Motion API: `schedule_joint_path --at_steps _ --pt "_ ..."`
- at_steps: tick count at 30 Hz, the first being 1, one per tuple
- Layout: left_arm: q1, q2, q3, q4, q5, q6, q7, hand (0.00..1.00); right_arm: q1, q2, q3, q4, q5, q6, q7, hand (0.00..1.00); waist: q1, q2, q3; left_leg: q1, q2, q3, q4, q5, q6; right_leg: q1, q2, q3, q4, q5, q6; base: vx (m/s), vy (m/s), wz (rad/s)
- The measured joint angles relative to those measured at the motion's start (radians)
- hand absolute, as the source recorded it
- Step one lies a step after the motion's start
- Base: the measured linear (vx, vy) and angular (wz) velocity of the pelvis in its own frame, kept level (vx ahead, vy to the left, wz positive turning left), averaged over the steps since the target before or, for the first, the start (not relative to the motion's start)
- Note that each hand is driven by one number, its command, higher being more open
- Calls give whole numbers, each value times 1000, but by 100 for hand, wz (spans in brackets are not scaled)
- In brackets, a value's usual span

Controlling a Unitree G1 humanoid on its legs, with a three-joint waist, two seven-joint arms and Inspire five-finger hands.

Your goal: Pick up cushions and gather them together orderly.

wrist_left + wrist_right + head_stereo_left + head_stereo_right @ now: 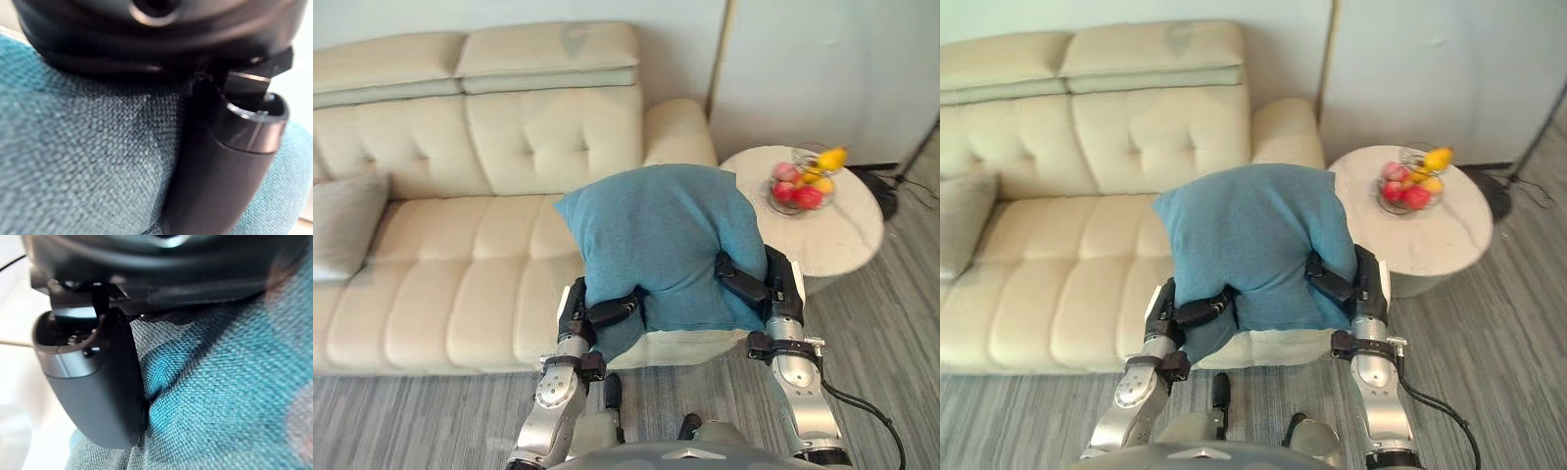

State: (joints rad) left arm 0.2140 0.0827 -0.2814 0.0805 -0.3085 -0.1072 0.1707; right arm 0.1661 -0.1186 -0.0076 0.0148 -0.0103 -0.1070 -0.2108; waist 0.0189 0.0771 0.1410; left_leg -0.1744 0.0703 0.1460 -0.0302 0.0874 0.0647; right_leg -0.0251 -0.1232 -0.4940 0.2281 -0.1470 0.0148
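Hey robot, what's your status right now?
Left robot hand, right robot hand pinch blue cushion, lifted before sofa. Grey cushion on sofa at left edge of view. Nothing between.

My left arm (553, 397) comes up from the lower left and my right arm (800, 382) from the lower right, both forearms raised and the wrists turned in toward each other. My left hand (607, 313) grips the lower left edge of the blue cushion (661, 235), its thumb (225, 166) laid across the near face and dug into the fabric, my fingers hidden behind. My right hand (744, 277) sits a little higher on the opposite edge, its thumb (98, 387) pressed into the cloth the same way, fingers hidden behind
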Motion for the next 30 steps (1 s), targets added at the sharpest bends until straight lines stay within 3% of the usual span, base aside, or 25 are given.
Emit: schedule_joint_path --at_steps 2,3,4,6,7,8,12,13,14,15,18,20,23,24,25,26,28,30 --pt "-5 -1 -14 2 -5 0 7 0 -22 -9 -1 6 1 11 -8 0 3 5 -4 -56 78 210 262 -84 31 14 -43 -54 11 0 -1 18 62 77" --pt "-4 -2 -18 2 -7 0 8 0 -22 -13 -2 6 2 11 -10 0 2 16 -10 -50 108 249 325 -71 46 20 -45 -64 27 -1 0 49 101 72" --pt "-11 -1 -27 2 -9 -1 8 0 -23 -20 -9 6 4 11 -12 0 -9 30 -23 -46 98 258 307 -63 20 28 -46 -79 46 -5 7 25 143 80" --pt "-20 0 -33 2 -9 -4 4 0 -25 -19 -21 5 7 11 -12 0 -29 24 -37 -26 69 246 222 -63 -2 32 -64 -89 37 -5 16 14 220 78" --pt "-41 2 -44 10 -10 -4 4 0 -30 -10 -38 5 7 8 -12 0 -33 11 -46 -21 54 262 190 -77 -36 32 -83 -118 20 -2 31 20 183 72" --pt "-50 1 -52 19 -11 -4 4 0 -30 -4 -53 6 7 10 -12 0 -31 6 -44 -28 65 255 224 -82 -44 50 -92 -141 19 7 47 16 127 73" --pt "-42 8 -56 56 -13 -3 -5 0 -9 27 -60 22 6 15 -8 0 -32 -26 -44 -13 -15 201 223 -109 -13 76 -167 -146 77 16 61 23 253 60" --pt "-40 10 -56 65 -12 -2 -9 0 4 35 -68 26 6 17 -3 0 -32 -33 -39 -4 -42 183 222 -120 2 58 -205 -123 162 14 57 29 234 54" --pt "-33 13 -54 70 -12 -1 -9 0 6 46 -68 39 6 17 1 0 -31 -39 -35 11 -60 170 221 -131 18 30 -234 -72 246 15 27 34 274 57" --pt "-26 22 -50 76 -12 0 -9 0 7 57 -67 64 6 17 5 0 -30 -40 -30 30 -70 153 212 -136 27 -13 -232 34 331 -10 2 44 264 49" --pt "-14 53 -48 78 -12 1 -9 0 9 79 -56 95 7 18 13 0 -33 -44 -23 76 -84 131 141 -136 27 -87 -135 171 353 -60 39 44 117 44" --pt "-8 56 -48 78 -11 2 -9 0 8 77 -52 97 7 18 14 0 -35 -45 -16 130 -107 114 52 -131 19 -146 -50 168 296 -68 41 80 67 38" --pt "-6 56 -48 77 -9 2 -13 0 9 76 -52 97 7 18 15 0 -58 -57 -11 167 -136 99 22 -121 4 -175 9 172 190 -61 32 102 20 43" --pt "-4 55 -49 77 -8 2 -15 0 9 74 -52 97 7 18 15 0 -66 -65 -13 171 -150 93 21 -117 -1 -183 12 186 165 -53 19 138 -20 56" --pt "-2 53 -50 78 -7 2 -18 0 10 68 -52 98 7 18 15 0 -80 -76 -16 177 -171 87 23 -115 -3 -188 12 222 142 -14 -24 165 -32 71" --pt "-1 41 -65 78 3 4 -20 0 25 53 -58 97 10 17 15 0 -92 -64 -25 181 -180 57 26 -119 4 -178 16 231 130 24 -41 260 -46 67" --pt "-1 40 -70 78 7 4 -27 0 29 46 -62 96 11 18 15 0 -91 -48 -34 150 -166 26 78 -146 1 -150 24 189 93 28 -38 280 -65 49" --pt "0 38 -75 81 7 13 -28 0 43 52 -69 90 11 22 15 0 -94 -51 -32 131 -153 6 169 -174 -20 -91 30 155 43 33 -34 248 -83 48"
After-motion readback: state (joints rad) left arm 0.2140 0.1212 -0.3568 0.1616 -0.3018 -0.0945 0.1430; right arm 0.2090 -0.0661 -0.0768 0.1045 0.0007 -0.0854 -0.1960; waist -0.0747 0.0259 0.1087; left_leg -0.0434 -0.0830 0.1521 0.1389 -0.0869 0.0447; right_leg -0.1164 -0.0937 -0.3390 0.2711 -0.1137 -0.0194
